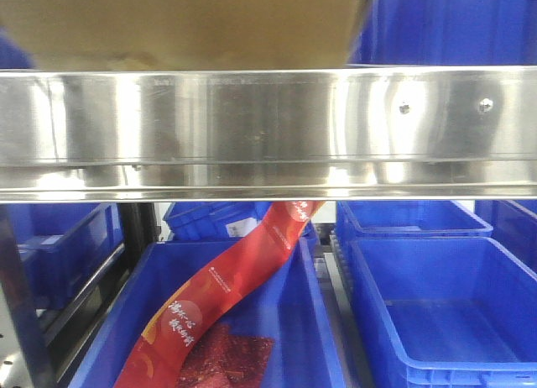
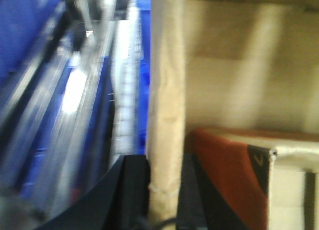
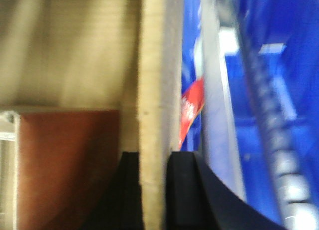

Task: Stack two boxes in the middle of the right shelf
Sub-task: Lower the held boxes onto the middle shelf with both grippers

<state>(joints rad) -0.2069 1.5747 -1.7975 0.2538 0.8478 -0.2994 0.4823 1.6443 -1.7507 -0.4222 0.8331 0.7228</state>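
Note:
One brown cardboard box point(image 1: 185, 23) shows above the right shelf's shiny steel front rim point(image 1: 252, 128), at the top left of the front view; whether it touches the shelf is hidden. My left gripper point(image 2: 164, 163) is shut on the box's upright left wall point(image 2: 167, 90). My right gripper point(image 3: 153, 158) is shut on its right wall point(image 3: 152, 65). Inside the box lies a flat reddish-brown thing point(image 2: 224, 165), also in the right wrist view point(image 3: 70, 160); I cannot tell whether it is the second box. Neither gripper appears in the front view.
Below the shelf rim stand blue plastic bins point(image 1: 436, 321). A red printed strip point(image 1: 226, 279) hangs into the left bin point(image 1: 302, 338). More blue bins point(image 1: 453, 23) sit behind the box at the upper right. A dark upright post point(image 1: 21, 304) stands at the lower left.

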